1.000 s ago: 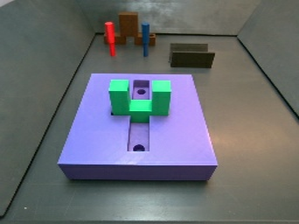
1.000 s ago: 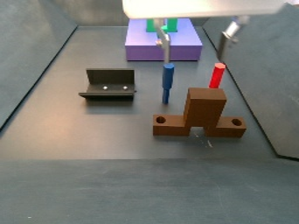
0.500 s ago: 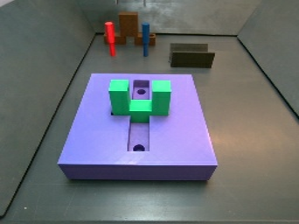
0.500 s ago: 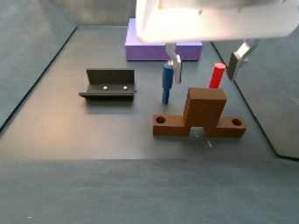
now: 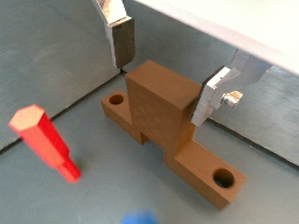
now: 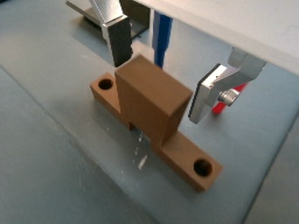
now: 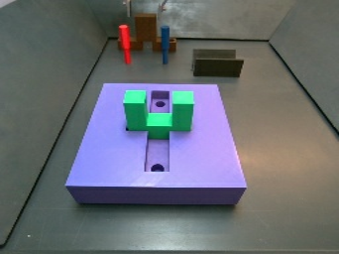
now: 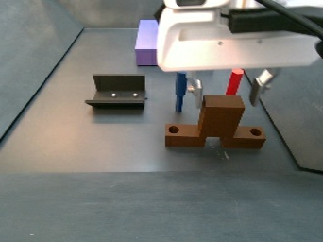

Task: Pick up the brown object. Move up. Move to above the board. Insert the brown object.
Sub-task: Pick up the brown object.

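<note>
The brown object [image 8: 217,123] is a reddish-brown flat bar with a hole at each end and an upright block in its middle. It stands on the floor far from the board and shows in both wrist views [image 5: 162,105] [image 6: 152,96]. My gripper [image 8: 225,90] is open and low over it. The silver fingers [image 5: 122,42] [image 6: 212,92] stand on either side of the upright block's top with gaps, not touching. The lavender board [image 7: 199,139] bears a green U-shaped block [image 7: 159,107] over its central groove. The arm partly hides the board in a side view [image 8: 146,45].
A red peg [image 8: 235,79] and a blue peg [image 8: 180,92] stand upright just behind the brown object, close to my fingers. The dark fixture [image 8: 116,92] stands to one side, also seen in a side view [image 7: 217,63]. Grey walls enclose the floor.
My gripper has come down from above the brown object, and its open fingers now flank the upright block. Nothing else has moved.
</note>
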Tool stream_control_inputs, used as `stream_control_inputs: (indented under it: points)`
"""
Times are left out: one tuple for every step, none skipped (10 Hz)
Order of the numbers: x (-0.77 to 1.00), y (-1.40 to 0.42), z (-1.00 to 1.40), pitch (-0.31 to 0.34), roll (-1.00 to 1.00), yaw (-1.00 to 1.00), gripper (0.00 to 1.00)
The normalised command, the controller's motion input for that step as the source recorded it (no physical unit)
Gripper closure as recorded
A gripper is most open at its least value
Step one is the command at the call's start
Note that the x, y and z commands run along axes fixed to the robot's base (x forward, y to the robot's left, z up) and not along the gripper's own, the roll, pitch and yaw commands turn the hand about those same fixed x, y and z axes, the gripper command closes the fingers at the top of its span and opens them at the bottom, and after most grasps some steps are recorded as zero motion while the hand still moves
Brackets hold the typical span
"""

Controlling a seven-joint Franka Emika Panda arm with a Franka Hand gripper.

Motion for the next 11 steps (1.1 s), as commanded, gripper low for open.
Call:
stream_control_inputs:
  points:
    - [-0.36,0.3,0.0,0.0,0.0,-0.11,0.0]
    - [-0.15,0.05,0.0,0.0,-0.01,-0.1,0.0]
    - [0.13,-0.01,-0.2,0.0,0.01,0.0,0.0]
    - [0.14,-0.27,-0.15,0.057,0.2,0.0,0.0]
    - [0.0,0.0,-0.21,0.0,0.13,0.15,0.0]
    - [0.0,0.04,-0.24,-0.049,0.05,0.37,0.0]
    - [0.0,0.0,-0.28,-0.056,0.02,0.37,0.0]
    - [0.0,0.0,-0.29,-0.067,0.01,0.38,0.0]
    - [0.0,0.0,-0.23,0.0,0.0,0.21,0.0]
    - [0.03,0.08,-0.15,0.0,0.0,0.05,0.0]
    - [0.04,0.11,-0.07,0.006,0.0,0.03,0.0]
